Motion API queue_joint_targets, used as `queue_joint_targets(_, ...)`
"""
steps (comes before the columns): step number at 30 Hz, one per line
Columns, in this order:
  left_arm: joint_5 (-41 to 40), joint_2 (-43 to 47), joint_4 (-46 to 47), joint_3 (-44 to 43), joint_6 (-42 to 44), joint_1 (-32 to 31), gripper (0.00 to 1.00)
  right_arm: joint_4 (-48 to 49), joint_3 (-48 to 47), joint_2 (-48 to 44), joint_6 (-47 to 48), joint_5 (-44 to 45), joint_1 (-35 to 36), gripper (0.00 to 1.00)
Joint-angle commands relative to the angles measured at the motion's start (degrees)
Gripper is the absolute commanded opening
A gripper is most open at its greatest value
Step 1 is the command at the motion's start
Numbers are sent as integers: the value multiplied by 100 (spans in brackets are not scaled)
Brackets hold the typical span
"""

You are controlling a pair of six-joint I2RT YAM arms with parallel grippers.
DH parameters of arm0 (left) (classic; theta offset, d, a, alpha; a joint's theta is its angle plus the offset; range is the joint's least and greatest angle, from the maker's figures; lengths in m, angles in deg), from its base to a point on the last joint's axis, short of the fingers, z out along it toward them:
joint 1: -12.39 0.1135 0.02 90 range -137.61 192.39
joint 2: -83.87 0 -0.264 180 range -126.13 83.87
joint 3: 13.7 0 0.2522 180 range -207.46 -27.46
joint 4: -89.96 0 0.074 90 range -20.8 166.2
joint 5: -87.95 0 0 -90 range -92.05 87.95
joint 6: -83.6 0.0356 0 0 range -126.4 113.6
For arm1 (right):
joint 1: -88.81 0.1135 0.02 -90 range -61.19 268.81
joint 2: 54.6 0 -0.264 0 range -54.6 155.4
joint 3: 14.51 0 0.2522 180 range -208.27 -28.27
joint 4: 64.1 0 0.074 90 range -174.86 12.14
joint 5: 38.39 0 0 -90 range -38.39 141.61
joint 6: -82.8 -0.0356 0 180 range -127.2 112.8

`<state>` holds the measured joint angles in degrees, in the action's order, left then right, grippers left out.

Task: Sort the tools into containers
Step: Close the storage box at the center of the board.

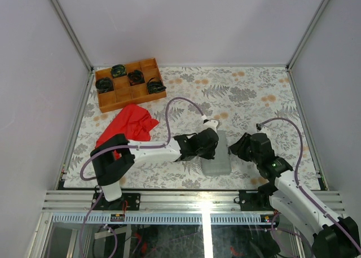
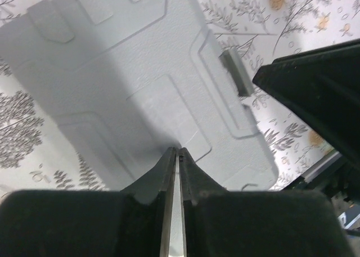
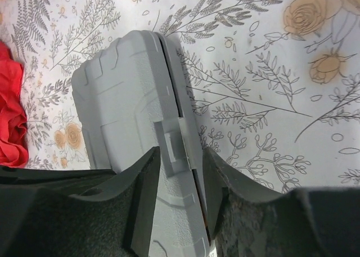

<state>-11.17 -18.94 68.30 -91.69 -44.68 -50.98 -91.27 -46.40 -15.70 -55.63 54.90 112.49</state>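
Grey tool case (image 1: 217, 163), closed, lies at the tabletop's (image 1: 254, 94) near edge. Over its lid hangs the left gripper (image 2: 178, 151), pinched shut; the right gripper (image 3: 181, 151), jaws parted, straddles the latch (image 3: 171, 138). Red cloth (image 1: 128, 125) and wooden tray (image 1: 132, 101) lie toward the far-left corner.

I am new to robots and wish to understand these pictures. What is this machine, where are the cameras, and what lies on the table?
Two robot arms stand at the table's near edge. One picture looks from above; the other two come from cameras on the wrists. On the table lie a closed grey case, a red cloth and a wooden tray holding black coiled bundles. The left claw is shut, close to the case. The right claw straddles the case's latch; its grip is unclear.
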Motion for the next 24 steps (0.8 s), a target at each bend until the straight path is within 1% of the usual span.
queue_joint_targets(1,-164,41,-1227,539,389,52,8,564,95,116,20,-395,27,40)
queue_joint_targets(5,-111,629,-965,758,398,131,16,853,172,139,-23,-606,31,38)
queue_joint_targets(7,-93,943,-879,901,336,240,17,993,215,148,-55,-700,31,39)
queue_joint_targets(10,47,1332,-676,1240,188,457,19,1075,237,174,-97,-798,31,44)
queue_joint_targets(12,129,1580,-524,1481,111,557,19,1128,246,149,-107,-867,30,44)
queue_joint_targets(14,170,1818,-394,1708,48,637,20,1298,320,94,-157,-975,31,44)
queue_joint_targets(17,180,2136,-274,1977,-31,751,23,1762,459,98,-268,-1347,24,40)
queue_joint_targets(19,213,2236,-252,2099,-64,875,26,2044,485,251,-305,-1638,30,36)
queue_joint_targets(21,271,2206,-278,2176,-81,1017,27,2288,473,560,-331,-1979,24,34)
queue_joint_targets(23,315,2131,-271,2245,-75,1082,27,2471,425,879,-293,-2325,25,35)
queue_joint_targets(24,331,2059,-259,2268,-79,1090,27,2515,391,1045,-276,-2442,29,37)
